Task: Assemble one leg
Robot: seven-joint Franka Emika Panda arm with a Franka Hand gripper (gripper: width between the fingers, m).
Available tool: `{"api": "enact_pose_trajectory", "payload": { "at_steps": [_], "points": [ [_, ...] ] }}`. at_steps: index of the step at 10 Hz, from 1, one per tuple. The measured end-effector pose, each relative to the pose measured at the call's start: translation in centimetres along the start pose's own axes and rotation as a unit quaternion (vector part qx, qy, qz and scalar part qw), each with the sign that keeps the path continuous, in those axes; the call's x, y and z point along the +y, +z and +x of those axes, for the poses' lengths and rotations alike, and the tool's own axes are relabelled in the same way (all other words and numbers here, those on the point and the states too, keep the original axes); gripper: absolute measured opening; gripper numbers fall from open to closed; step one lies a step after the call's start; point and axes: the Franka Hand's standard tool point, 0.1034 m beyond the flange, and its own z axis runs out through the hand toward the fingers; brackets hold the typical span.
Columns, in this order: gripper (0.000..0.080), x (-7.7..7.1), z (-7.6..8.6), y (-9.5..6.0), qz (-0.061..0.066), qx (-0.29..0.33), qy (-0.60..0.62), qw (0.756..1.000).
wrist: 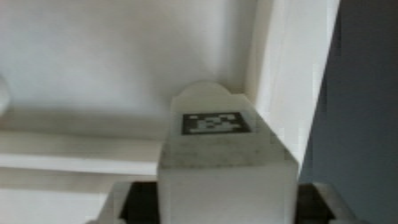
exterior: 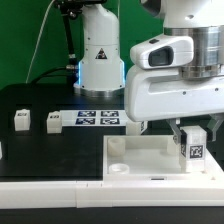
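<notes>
Sitting idle at the exterior view's left are two spare legs [exterior: 21,120], while at lower right the gripper [exterior: 193,133] is pinching the leg [exterior: 195,148] upright, its long axis hanging straight down over the tray's [exterior: 150,155] right edge.

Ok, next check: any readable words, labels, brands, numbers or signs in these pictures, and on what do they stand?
No readable words, brand names or numbers in either view.
Triangular warning sign: on the robot base; its symbol is too small to read.
Black-and-white square tags, patterns only, no text: on the leg held in the hand, on the marker board, and on two loose posts, blurred.
</notes>
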Motion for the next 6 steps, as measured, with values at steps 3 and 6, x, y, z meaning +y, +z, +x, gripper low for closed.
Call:
{"api": "enact_pose_trajectory", "payload": {
  "at_steps": [3, 6],
  "points": [
    [0.0291, 1.0, 0.2, 0.0, 0.001, 0.001, 0.185, 0.983],
    [0.0298, 2.6, 0.1, -0.2, -0.014, 0.006, 0.338, 0.941]
  ]
}}
